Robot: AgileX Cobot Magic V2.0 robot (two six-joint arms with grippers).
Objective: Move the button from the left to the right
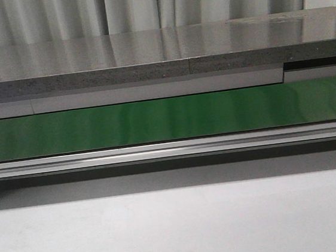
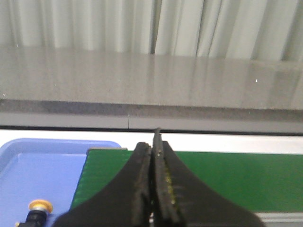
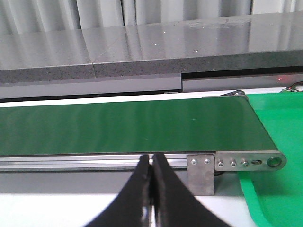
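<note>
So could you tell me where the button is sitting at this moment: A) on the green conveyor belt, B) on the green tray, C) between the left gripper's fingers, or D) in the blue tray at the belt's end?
D: the left wrist view shows the button in the blue tray, beside the green belt and apart from the shut left gripper.
</note>
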